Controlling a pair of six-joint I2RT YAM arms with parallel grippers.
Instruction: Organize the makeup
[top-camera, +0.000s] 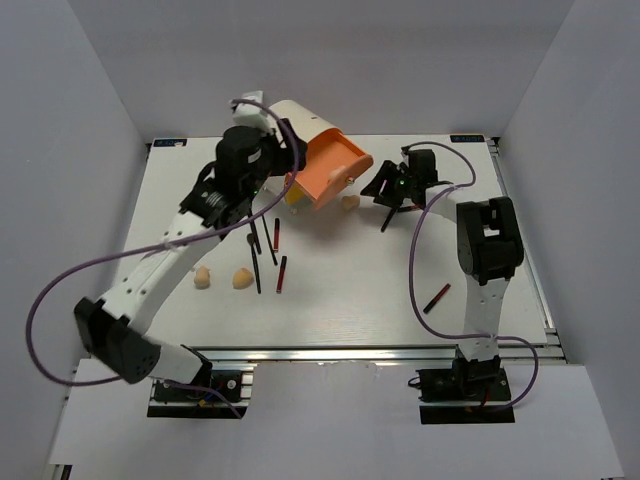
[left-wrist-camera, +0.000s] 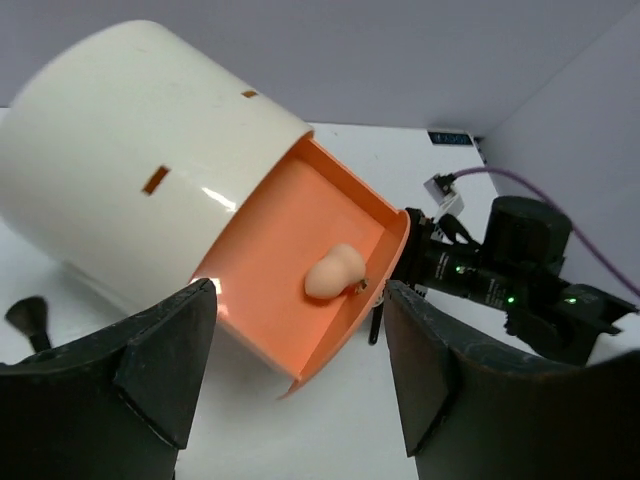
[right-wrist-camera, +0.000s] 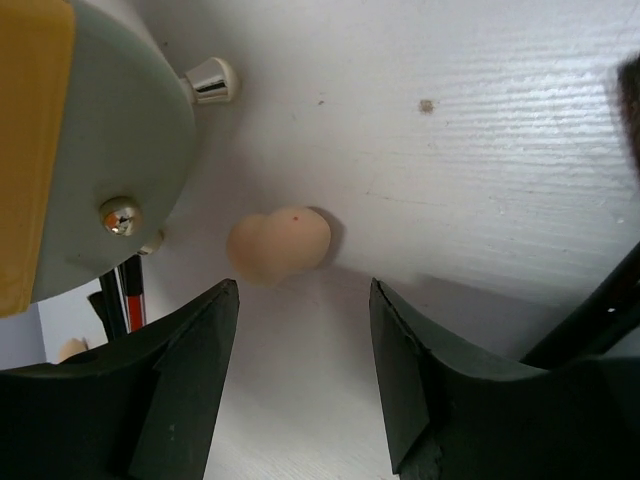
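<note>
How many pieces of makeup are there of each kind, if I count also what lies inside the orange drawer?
Sponges: 4, one of them in the drawer
Sticks: 4
Brushes: 4
Total: 12

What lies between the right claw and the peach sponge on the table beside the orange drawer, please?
Only bare table: the right wrist view shows nothing between the open right claw and that sponge.
</note>
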